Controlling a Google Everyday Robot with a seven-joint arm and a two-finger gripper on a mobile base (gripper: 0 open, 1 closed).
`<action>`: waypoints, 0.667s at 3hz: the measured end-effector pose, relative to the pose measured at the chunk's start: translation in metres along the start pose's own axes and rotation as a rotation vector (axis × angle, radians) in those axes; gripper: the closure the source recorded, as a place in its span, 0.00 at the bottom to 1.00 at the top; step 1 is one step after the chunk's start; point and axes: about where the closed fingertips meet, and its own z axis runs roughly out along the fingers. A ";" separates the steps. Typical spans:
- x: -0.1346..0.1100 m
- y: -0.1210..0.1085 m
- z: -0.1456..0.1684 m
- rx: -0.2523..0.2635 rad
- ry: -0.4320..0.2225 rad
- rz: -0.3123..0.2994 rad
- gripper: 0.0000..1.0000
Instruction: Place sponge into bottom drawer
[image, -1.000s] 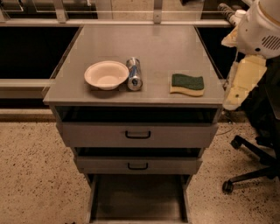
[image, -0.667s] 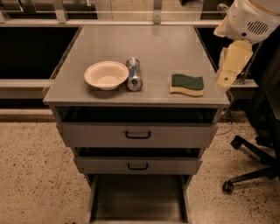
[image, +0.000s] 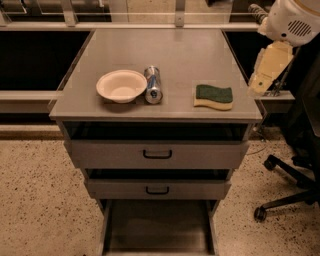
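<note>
The sponge (image: 214, 96), dark green over pale yellow foam, lies flat on the cabinet top (image: 165, 45) near its front right corner. The bottom drawer (image: 157, 227) is pulled out below the two upper drawers and shows as a wide grey tray with nothing in it. My gripper (image: 259, 84) is a cream-coloured piece hanging from the white arm head (image: 292, 20). It hovers just off the cabinet's right edge, to the right of the sponge and slightly above it, not touching it.
A cream bowl (image: 121, 85) and a metal can (image: 153, 85) lying on its side sit at the front left of the top. Two upper drawers with black handles (image: 157, 154) stand slightly ajar. An office chair base (image: 287, 192) stands on the floor at right.
The arm has moved up and to the left, bringing the gripper closer to the cabinet's right edge beside the sponge. The sponge, bowl and can have not moved.
</note>
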 end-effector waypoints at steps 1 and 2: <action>0.026 -0.026 0.024 0.024 -0.014 0.137 0.00; 0.041 -0.049 0.063 -0.022 -0.061 0.221 0.00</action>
